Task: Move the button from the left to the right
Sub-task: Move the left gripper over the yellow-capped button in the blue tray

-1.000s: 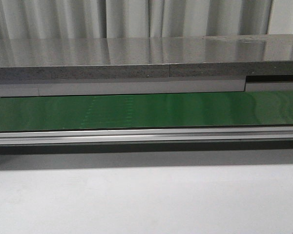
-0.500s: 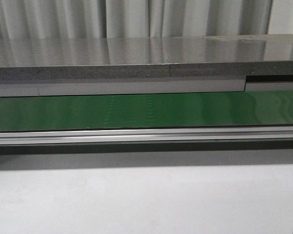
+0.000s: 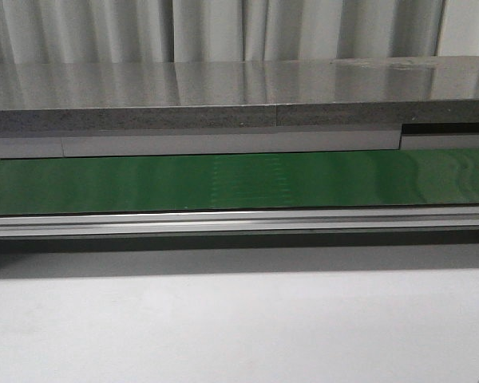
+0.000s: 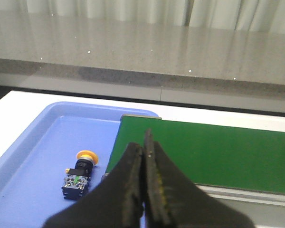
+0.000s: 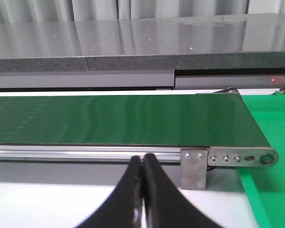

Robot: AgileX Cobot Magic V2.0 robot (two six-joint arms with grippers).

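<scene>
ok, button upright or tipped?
Tipped. The button lies on its side in the blue tray, yellow cap toward the far rim.

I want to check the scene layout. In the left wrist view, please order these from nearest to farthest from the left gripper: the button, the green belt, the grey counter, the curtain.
From the left gripper, jaws closed:
1. The green belt, its near corner right by the jaws.
2. The button, lying in the blue tray beside the belt; close to the belt's rank.
3. The grey counter, beyond the belt.
4. The curtain, behind the counter.

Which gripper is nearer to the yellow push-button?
Left. The left gripper hovers beside the push-button in the blue tray; the right gripper sees no button.
</scene>
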